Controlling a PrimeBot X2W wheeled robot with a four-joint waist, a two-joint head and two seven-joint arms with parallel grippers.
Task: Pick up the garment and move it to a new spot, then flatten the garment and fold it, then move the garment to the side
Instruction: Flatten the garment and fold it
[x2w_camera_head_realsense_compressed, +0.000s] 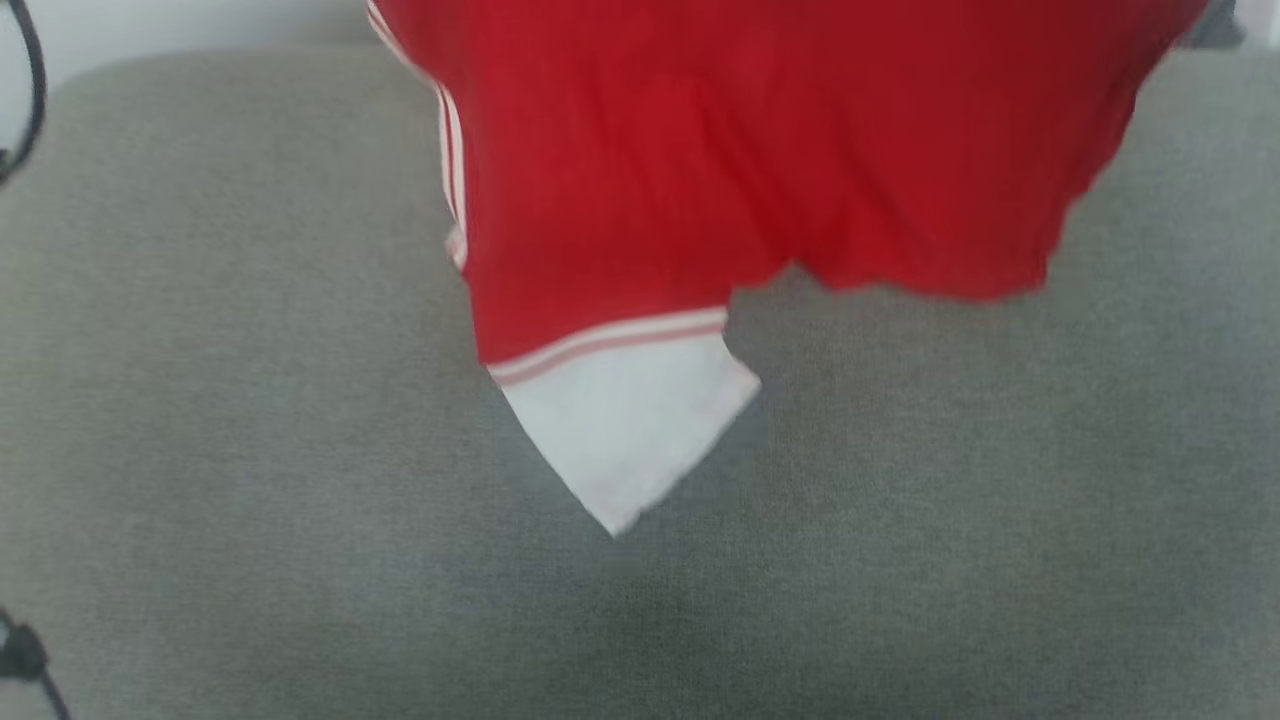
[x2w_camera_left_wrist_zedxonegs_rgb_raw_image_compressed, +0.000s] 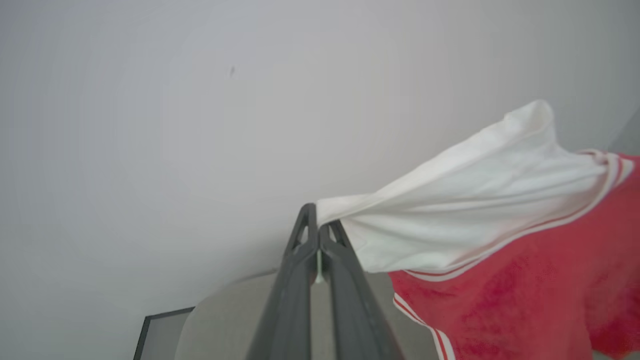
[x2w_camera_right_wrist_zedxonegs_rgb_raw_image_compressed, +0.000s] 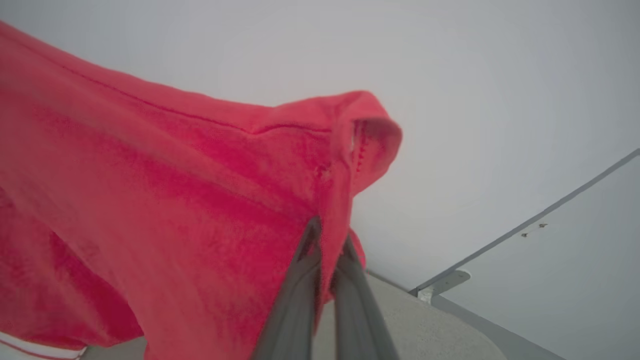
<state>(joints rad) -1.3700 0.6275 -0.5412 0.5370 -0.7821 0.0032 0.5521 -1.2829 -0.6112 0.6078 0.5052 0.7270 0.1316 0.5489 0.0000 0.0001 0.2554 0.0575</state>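
Observation:
The garment (x2w_camera_head_realsense_compressed: 760, 160), a red T-shirt with white sleeves and striped trim, hangs in the air above the grey cushioned surface (x2w_camera_head_realsense_compressed: 250, 450). One white sleeve (x2w_camera_head_realsense_compressed: 625, 430) dangles as its lowest point. In the left wrist view my left gripper (x2w_camera_left_wrist_zedxonegs_rgb_raw_image_compressed: 320, 225) is shut on the edge of the other white sleeve (x2w_camera_left_wrist_zedxonegs_rgb_raw_image_compressed: 475, 200), which stretches away to the right. In the right wrist view my right gripper (x2w_camera_right_wrist_zedxonegs_rgb_raw_image_compressed: 330, 237) is shut on a red hem corner of the garment (x2w_camera_right_wrist_zedxonegs_rgb_raw_image_compressed: 175, 200), whose cloth spreads off to the left.
The grey cushioned surface (x2w_camera_right_wrist_zedxonegs_rgb_raw_image_compressed: 400, 320) lies under the shirt with rounded far corners. A pale wall (x2w_camera_left_wrist_zedxonegs_rgb_raw_image_compressed: 200, 125) stands behind it. Dark cables (x2w_camera_head_realsense_compressed: 25, 100) hang at the head view's left edge. A grey panel edge (x2w_camera_right_wrist_zedxonegs_rgb_raw_image_compressed: 550, 210) runs at the right.

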